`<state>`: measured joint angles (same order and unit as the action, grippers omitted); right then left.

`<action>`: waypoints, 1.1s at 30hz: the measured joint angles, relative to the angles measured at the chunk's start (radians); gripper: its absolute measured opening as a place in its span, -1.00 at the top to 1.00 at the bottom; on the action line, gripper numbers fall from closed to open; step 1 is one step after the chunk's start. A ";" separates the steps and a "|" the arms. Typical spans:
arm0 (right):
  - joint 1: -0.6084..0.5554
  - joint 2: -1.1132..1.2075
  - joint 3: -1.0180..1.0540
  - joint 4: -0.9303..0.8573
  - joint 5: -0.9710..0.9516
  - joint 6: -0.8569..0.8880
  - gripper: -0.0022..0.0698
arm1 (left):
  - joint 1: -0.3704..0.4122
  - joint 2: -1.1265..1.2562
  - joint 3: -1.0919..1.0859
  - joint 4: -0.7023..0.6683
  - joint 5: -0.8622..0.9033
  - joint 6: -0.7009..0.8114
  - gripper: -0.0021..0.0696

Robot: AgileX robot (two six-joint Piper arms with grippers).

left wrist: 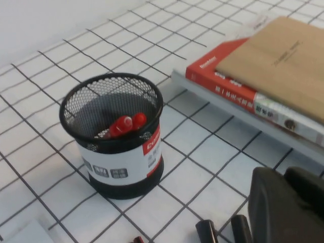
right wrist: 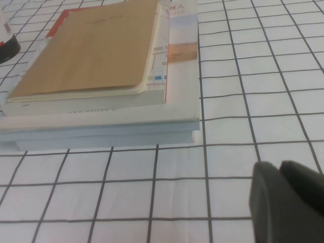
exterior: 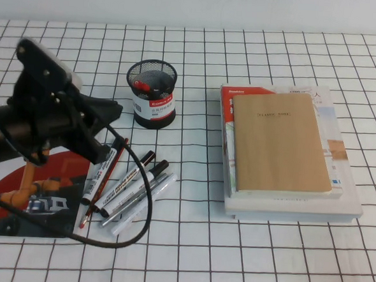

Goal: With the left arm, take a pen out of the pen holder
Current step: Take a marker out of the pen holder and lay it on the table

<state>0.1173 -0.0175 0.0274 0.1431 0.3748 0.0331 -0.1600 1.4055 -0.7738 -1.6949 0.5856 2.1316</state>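
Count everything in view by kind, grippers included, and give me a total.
Pen holder: 1
Red-capped pens in it: 2
Loose pens beside it: at least 5, overlapping
Book stack: 1
Grippers: 2 (left gripper shut, over the loose pens; right gripper by the book stack)
Total: at least 11

red pens in mesh pen holder: only caps show, barrels hidden | left claw: cut by frame edge, near holder | right claw: cut by edge, beside book stack | notebook title: unreadable
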 joint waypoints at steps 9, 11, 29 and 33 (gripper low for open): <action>0.000 0.000 0.000 0.000 0.000 0.000 0.98 | 0.000 0.149 -0.076 -0.002 -0.022 0.041 0.19; 0.000 0.000 0.000 0.000 0.000 0.000 0.98 | 0.000 0.154 -0.087 -0.004 -0.037 0.047 0.16; 0.000 0.000 0.000 0.000 0.000 0.000 0.98 | 0.000 0.153 -0.135 -0.006 -0.022 0.044 0.14; 0.000 0.000 0.000 0.000 0.000 0.000 0.98 | -0.010 0.137 -0.131 0.007 -0.035 -0.001 0.15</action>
<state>0.1173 -0.0175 0.0274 0.1431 0.3748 0.0331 -0.1697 1.5420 -0.9050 -1.6875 0.5503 2.1305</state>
